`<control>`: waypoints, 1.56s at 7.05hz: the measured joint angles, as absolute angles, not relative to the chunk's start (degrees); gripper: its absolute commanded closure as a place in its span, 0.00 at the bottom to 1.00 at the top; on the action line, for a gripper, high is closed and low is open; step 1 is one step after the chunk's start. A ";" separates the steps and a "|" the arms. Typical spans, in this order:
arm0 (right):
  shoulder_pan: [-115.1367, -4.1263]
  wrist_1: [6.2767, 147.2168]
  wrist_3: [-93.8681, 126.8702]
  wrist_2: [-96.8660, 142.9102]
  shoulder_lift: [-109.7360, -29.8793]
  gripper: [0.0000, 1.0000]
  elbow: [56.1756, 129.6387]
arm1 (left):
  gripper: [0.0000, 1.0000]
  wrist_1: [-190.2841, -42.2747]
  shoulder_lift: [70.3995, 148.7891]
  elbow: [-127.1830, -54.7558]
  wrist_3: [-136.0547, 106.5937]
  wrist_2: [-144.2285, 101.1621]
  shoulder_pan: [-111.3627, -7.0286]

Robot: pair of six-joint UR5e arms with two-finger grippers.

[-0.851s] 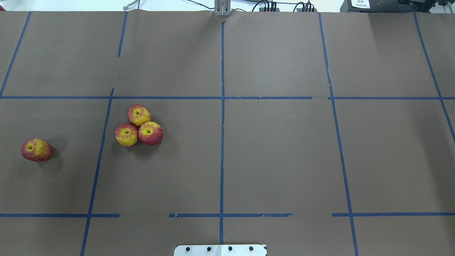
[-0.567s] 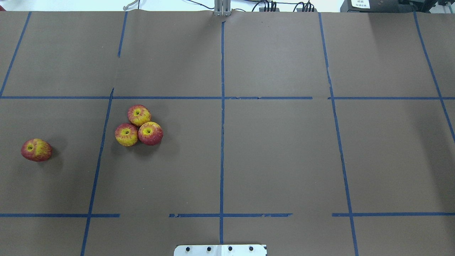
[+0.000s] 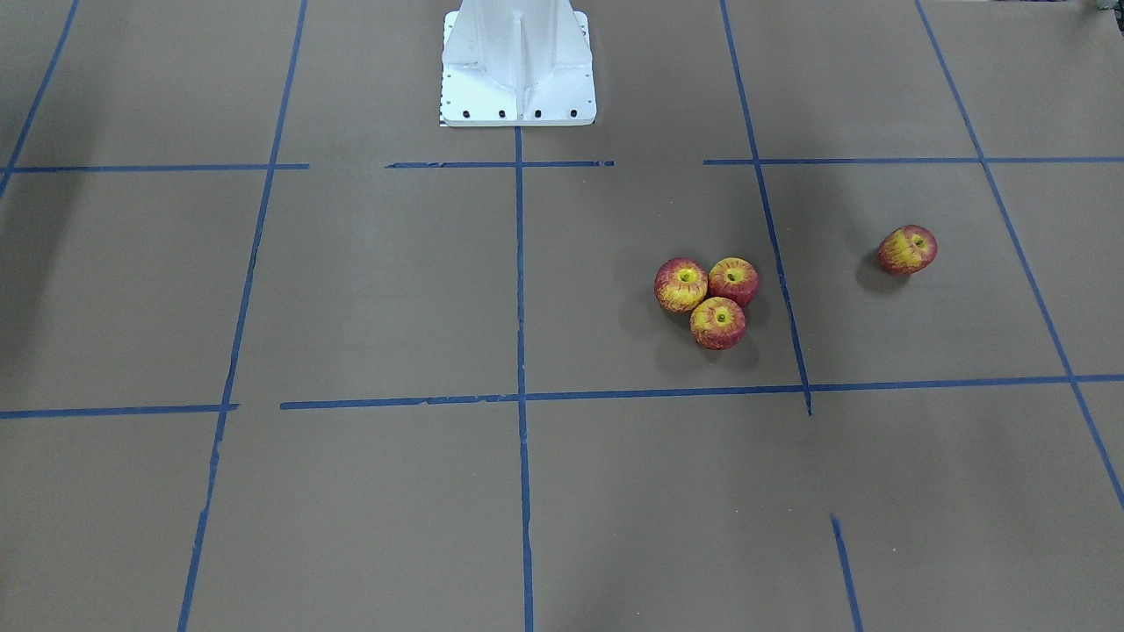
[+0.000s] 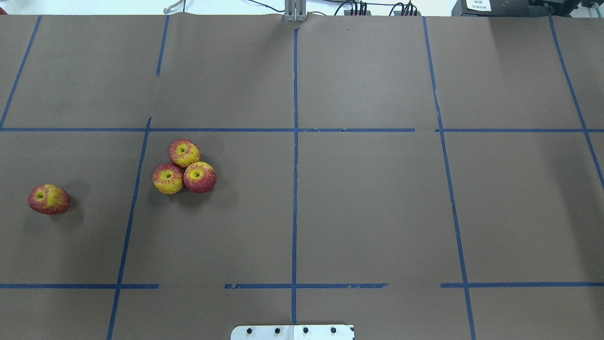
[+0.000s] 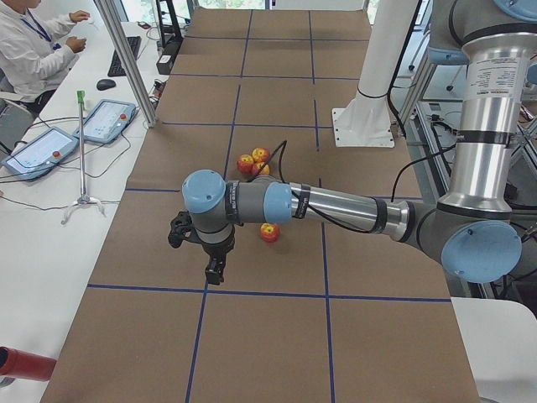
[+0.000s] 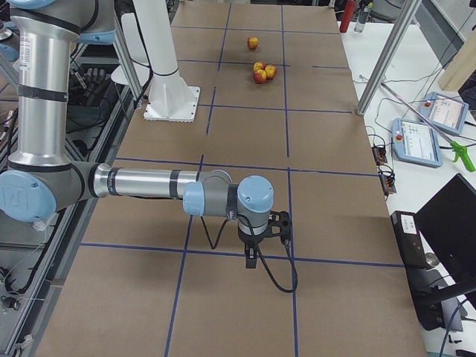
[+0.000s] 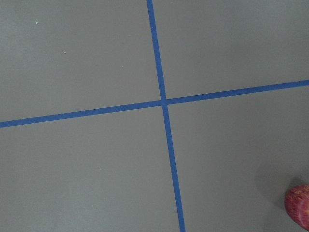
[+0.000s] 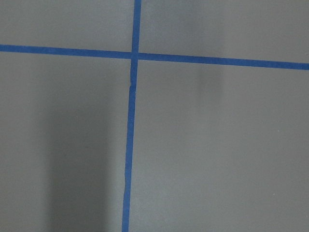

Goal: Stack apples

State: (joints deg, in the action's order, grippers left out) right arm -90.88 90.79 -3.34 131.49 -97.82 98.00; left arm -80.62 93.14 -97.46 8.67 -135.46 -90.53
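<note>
Apples [image 4: 183,153]: three touching, fourth [image 4: 48,199] apart, seemingly tipped | left fingers [image 5: 215,270], right fingers [image 6: 251,256]: gap untellable (side views)

The counter [image 4: 377,212] is covered in brown paper. Blue tape lines [image 4: 295,189] cross it and make big squares. Some of the lines have gaps. Black cables [image 4: 358,7] lie at its far edge. Next to the counter is a white desk [image 5: 38,252]. On it are a tablet [image 5: 105,120], a second tablet [image 5: 38,147], a mouse [image 5: 105,84] and a thin stand with a green tip [image 5: 81,151]. A person in a white shirt [image 5: 29,50] sits at the desk. A silver pole [image 5: 126,63] stands by the counter's edge.
</note>
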 measured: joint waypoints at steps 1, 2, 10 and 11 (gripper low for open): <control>-90.88 90.79 -3.34 131.48 -97.82 0.00 98.00 | 0.00 -83.44 93.19 -98.72 2.88 -136.44 -86.32; -90.88 90.79 -3.34 131.48 -97.82 0.00 98.00 | 0.00 -89.14 93.07 -100.52 -8.44 -136.63 -79.11; -90.88 90.79 -3.34 131.48 -97.82 0.00 98.00 | 0.00 -112.94 87.34 -98.28 -40.10 -130.00 -56.96; -90.88 90.79 -3.34 131.48 -97.82 0.00 98.00 | 0.00 -113.04 87.31 -97.55 -40.08 -130.09 -56.25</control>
State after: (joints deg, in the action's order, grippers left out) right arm -90.88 90.79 -3.34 131.48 -97.82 98.00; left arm -113.04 87.31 -97.55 -40.08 -130.09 -56.25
